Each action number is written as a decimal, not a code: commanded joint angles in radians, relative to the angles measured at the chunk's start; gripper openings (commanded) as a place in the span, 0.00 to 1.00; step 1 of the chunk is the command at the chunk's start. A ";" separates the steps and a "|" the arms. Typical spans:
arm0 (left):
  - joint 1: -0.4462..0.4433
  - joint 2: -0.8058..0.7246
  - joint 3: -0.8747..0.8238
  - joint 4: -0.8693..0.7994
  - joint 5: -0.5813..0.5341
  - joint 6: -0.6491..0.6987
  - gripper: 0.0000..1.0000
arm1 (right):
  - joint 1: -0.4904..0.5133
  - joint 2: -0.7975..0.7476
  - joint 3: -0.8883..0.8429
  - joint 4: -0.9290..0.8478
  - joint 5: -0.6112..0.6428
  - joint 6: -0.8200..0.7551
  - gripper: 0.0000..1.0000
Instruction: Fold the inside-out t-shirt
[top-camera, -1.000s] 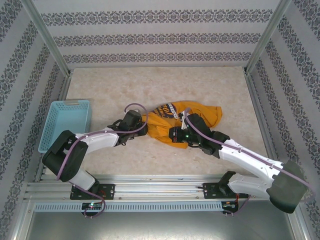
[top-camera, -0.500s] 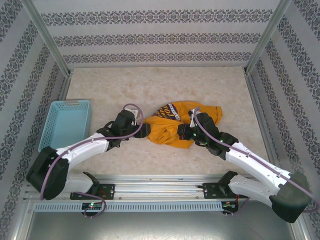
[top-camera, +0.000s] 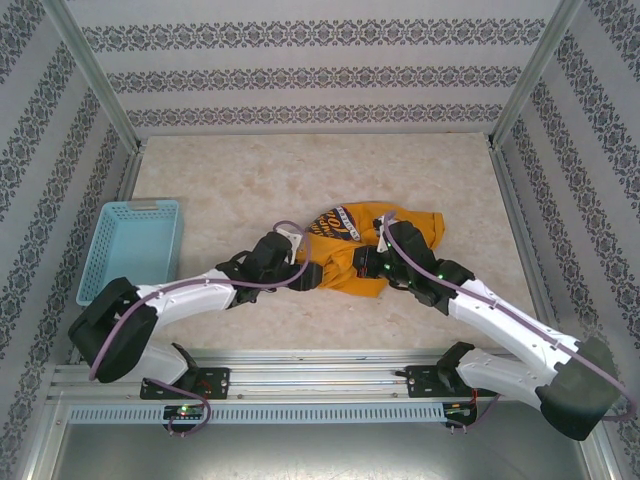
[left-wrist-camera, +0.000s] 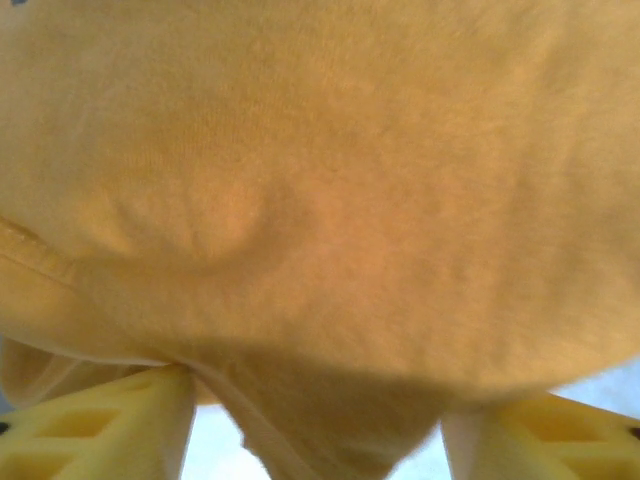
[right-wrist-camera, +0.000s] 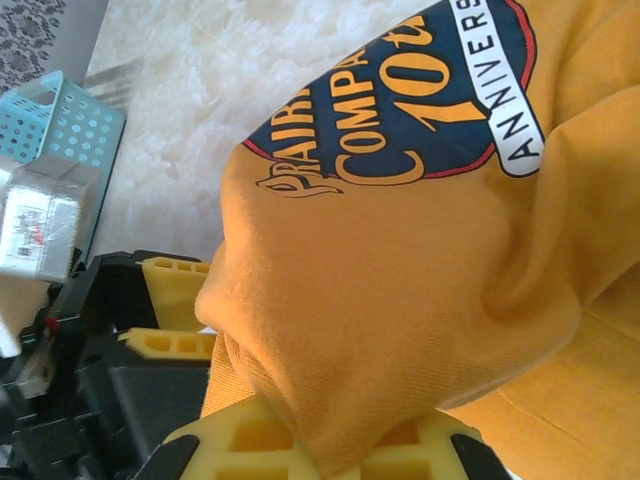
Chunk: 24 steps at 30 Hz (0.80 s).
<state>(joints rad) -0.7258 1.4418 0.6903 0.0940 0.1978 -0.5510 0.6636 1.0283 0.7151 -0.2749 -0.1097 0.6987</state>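
The mustard t-shirt lies bunched mid-table, its dark emblem with cream lettering facing up at the far left; the emblem is plain in the right wrist view. My right gripper sits on the shirt's near part, shut on a raised fold of the t-shirt that runs down between its pads. At the shirt's near-left edge my left gripper is open: its yellow fingers stand well apart, with a hanging lobe of the t-shirt between them and not pinched.
A light-blue basket stands at the table's left edge, also seen as the basket from the right wrist. Patterned walls and metal posts ring the table. The left gripper's fingers sit close beside the right gripper.
The left arm has swung right, up to the shirt's near-left edge, and its jaws have spread. The right gripper keeps its hold on the fold and has shifted slightly.
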 joint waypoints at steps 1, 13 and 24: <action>-0.004 0.049 0.076 -0.002 -0.067 0.006 0.46 | -0.003 -0.037 0.020 -0.089 0.038 -0.048 0.00; 0.230 -0.183 0.195 -0.171 -0.038 -0.084 0.00 | -0.185 -0.035 -0.039 -0.284 -0.068 -0.069 0.00; 0.229 -0.038 0.324 -0.295 0.125 -0.082 0.00 | -0.256 0.303 0.158 -0.223 0.044 -0.159 0.05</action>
<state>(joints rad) -0.5213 1.3060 0.9558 -0.1032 0.3149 -0.6365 0.4446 1.2495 0.8322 -0.4774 -0.1539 0.5873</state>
